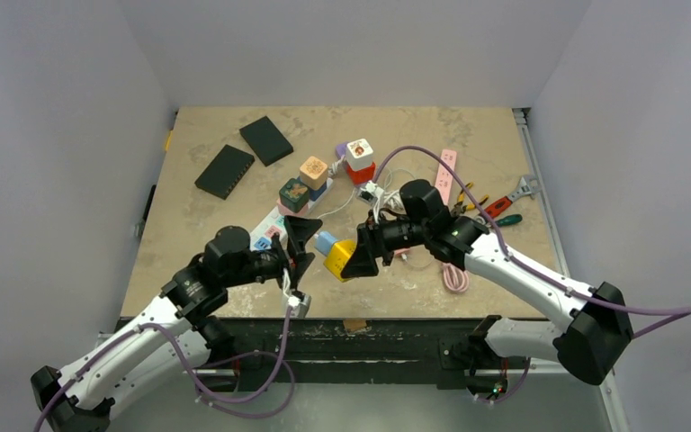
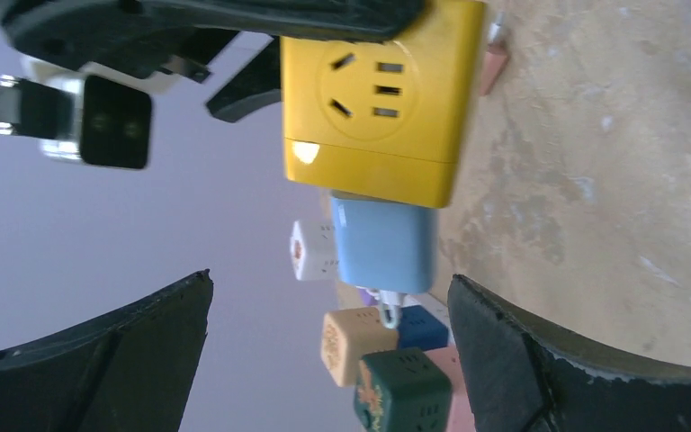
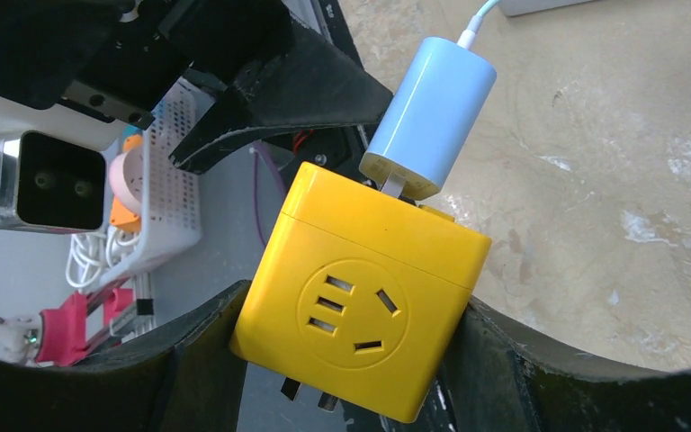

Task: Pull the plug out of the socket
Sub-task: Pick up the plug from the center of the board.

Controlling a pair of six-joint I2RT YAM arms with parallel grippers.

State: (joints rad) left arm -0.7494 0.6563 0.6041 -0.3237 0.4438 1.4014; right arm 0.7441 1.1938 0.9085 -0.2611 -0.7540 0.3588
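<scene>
**One blue plug sits in one yellow socket cube**

Two arms meet near the front edge of the surface [image 1: 216, 135]. The right gripper [image 1: 353, 259] has its two fingers [image 3: 189, 369] pressed on two sides of the one yellow socket cube [image 3: 360, 306], so it is gripping the cube. The cube's front face shows one round socket with five slots. Two metal prongs stick out of its bottom.

The one blue plug [image 3: 430, 117] is pushed into another face of the cube. A small bit of metal prong shows between the plug and the cube. One white cord [image 3: 479, 16] runs out of the plug's far end.

The left gripper [image 1: 306, 245] has its two fingers [image 2: 126, 351] spread wide apart and holds nothing. The plug is just in front of them and is not touched.

Farther back on the surface lie two black flat boxes [image 1: 225, 171]. Three small cubes stand near the middle: a green one [image 1: 294, 193], a tan one [image 1: 313, 169] on a blue block, and a white one [image 1: 360, 151] on a red block. One pink power strip [image 1: 447, 175] lies to the right.
</scene>
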